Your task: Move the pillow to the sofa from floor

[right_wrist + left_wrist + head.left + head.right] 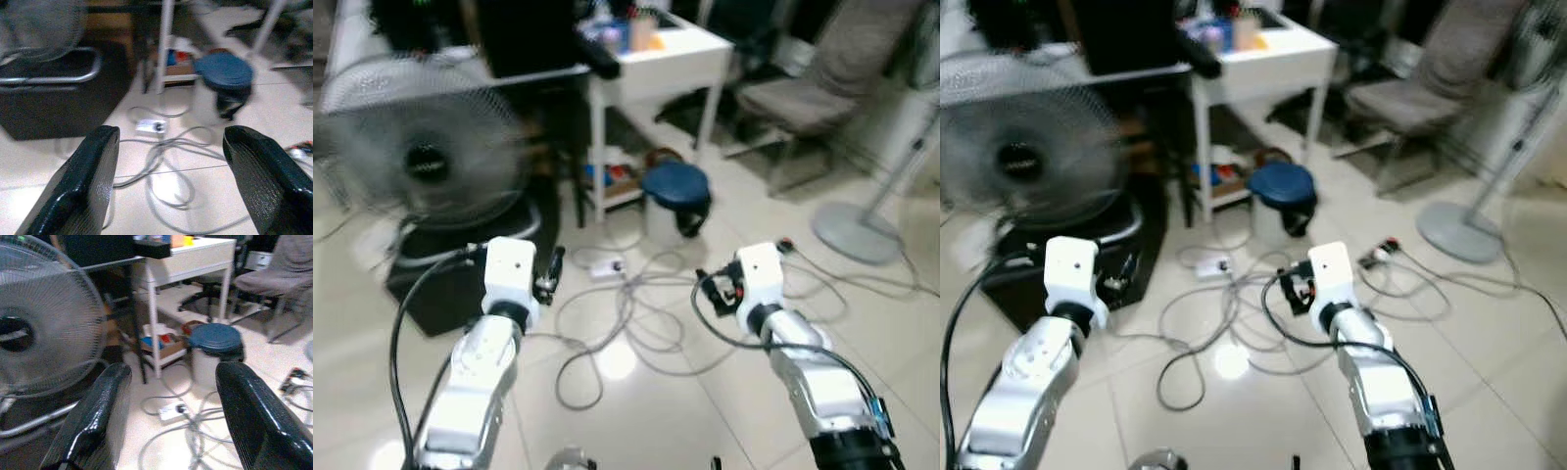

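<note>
No readable writing or brand anywhere, frames are blurred. Pillow and sofa can't be made out from here.

Left claw (168,416) fingers spread apart, holding nothing, raised over the tiled floor (646,411). Right claw (181,181) also spread apart, holding nothing, over the cable tangle (636,318).

Containers: small bin with a blue lid (674,186) stands on the floor just beside the white tabletop (671,54) leg, lid closed, contents hidden. Lower shelf (164,343) under that tabletop holds a low box with red, blue and white items, too blurred to name. Tabletop carries blue and orange items, unclear.

White power strip (605,266) lies on the floor among the cables. Large fan (426,147) on the robot's left, over a black box (460,284). Grey chair (822,88) and a round stand base (857,233) on the right.
</note>
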`<state>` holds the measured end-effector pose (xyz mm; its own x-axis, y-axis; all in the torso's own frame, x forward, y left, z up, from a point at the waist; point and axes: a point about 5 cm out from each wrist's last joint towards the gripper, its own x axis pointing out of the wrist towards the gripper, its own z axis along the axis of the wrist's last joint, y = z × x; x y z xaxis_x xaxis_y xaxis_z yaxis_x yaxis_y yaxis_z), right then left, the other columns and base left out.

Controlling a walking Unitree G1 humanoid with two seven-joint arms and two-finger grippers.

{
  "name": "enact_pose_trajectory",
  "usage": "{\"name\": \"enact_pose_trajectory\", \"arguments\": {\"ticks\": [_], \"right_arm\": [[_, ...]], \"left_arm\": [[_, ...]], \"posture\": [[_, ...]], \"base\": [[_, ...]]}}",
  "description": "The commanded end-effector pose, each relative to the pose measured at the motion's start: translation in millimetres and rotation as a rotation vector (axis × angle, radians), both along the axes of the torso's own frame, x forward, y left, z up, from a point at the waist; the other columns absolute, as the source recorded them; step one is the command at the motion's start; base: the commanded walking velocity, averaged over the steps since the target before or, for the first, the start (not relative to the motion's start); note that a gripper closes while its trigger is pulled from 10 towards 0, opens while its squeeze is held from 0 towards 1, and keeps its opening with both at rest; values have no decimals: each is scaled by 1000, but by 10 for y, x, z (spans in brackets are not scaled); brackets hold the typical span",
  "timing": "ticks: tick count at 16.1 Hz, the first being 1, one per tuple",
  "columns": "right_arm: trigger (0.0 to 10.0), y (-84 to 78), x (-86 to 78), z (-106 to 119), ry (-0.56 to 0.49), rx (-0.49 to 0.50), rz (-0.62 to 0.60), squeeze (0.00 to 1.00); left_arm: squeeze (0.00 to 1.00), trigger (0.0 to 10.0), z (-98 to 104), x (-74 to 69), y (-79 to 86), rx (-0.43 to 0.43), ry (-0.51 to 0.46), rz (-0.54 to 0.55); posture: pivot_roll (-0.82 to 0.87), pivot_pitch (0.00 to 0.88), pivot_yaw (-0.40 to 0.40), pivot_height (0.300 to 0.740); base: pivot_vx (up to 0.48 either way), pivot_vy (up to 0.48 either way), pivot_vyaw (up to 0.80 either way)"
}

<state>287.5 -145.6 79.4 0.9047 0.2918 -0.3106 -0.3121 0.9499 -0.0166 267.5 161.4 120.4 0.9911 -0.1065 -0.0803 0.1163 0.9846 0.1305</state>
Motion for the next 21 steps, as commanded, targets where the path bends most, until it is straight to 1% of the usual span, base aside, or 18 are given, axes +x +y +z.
{"name": "enact_pose_trajectory", "arguments": {"ticks": [1, 3, 4, 5, 6, 8, 9, 10, 11, 12, 13, 14, 15, 17, 18, 19, 21], "right_arm": [[10000, -24, -28, -26, 28, 18, -7, 0], [10000, -21, -24, 2, 20, 14, -6, 0], [10000, -10, -30, 17, 20, 19, 0, 0], [10000, 3, -38, 30, 28, 35, 2, 0], [10000, 3, -31, 48, 31, 38, 0, 0], [10000, 8, -16, 52, 31, 41, 7, 0], [10000, 2, -9, 59, 25, 26, 1, 0], [10000, -3, -1, 64, 20, 21, -9, 0], [10000, -7, 4, 60, 20, 20, -13, 0], [10000, -8, 5, 59, 22, 20, -14, 0], [10000, -12, 6, 61, 20, 3, -12, 0], [10000, -14, 8, 60, 15, -9, -13, 0], [10000, -27, 18, 54, 11, -28, -32, 0], [10000, -22, 26, 81, 1, -1, -25, 0], [10000, -9, 23, 104, 2, 25, -17, 0], [10000, -12, 26, 124, 1, 29, -25, 0], [10000, -24, 31, 126, 2, 26, -46, 0]], "left_arm": [[0, 10000, 1, 17, -59, 16, 8, -29], [0, 10000, -35, 4, -59, -3, 34, -25], [0, 10000, -68, 3, -12, -35, 59, 5], [0, 10000, -71, 10, 17, -65, 61, 14], [0, 10000, -62, 6, 16, -74, 62, 10], [0, 10000, -82, 1, 10, -65, 72, 10], [0, 10000, -78, 8, 13, -33, 59, 21], [0, 10000, -71, 26, 20, 21, 27, 34], [0, 10000, -57, 38, 27, 55, -6, 50], [0, 10000, -46, 52, 25, 68, -30, 54], [0, 10000, -23, 66, 56, 37, -38, 98], [0, 10000, -8, 70, 62, 10, -57, 111], [0, 10000, 15, 71, 106, 12, -83, 143], [0, 10000, 9, 62, 164, 33, -76, 180], [0, 10000, 3, 65, 167, 26, -54, 157], [0, 10000, 11, 75, 140, -21, -22, 104], [0, 10000, 16, 77, 82, -59, -7, 49]], "posture": [[85, 0, -10, 740], [85, 0, -10, 740], [71, 0, 0, 740], [71, 0, 0, 740], [71, 0, 0, 740], [78, 0, -5, 740], [78, 0, -5, 740], [78, 0, -5, 740], [76, 0, -7, 740], [76, 0, -7, 740], [76, 0, -7, 740], [81, 0, -12, 740], [84, 0, -13, 740], [81, 0, -10, 740], [78, 0, -9, 740], [77, 0, -8, 740], [77, 0, -6, 740]], "base": [[0, 0, 800], [0, 0, 800], [0, 0, 800], [0, 0, 800], [0, 0, 800], [0, 0, 800], [0, 0, 800], [0, 0, 800], [0, 0, 800], [0, 0, 800], [0, 0, 800], [0, 0, 800], [0, 0, 800], [0, 0, 800], [0, 0, 800], [0, 0, 800], [0, 0, 800]]}}
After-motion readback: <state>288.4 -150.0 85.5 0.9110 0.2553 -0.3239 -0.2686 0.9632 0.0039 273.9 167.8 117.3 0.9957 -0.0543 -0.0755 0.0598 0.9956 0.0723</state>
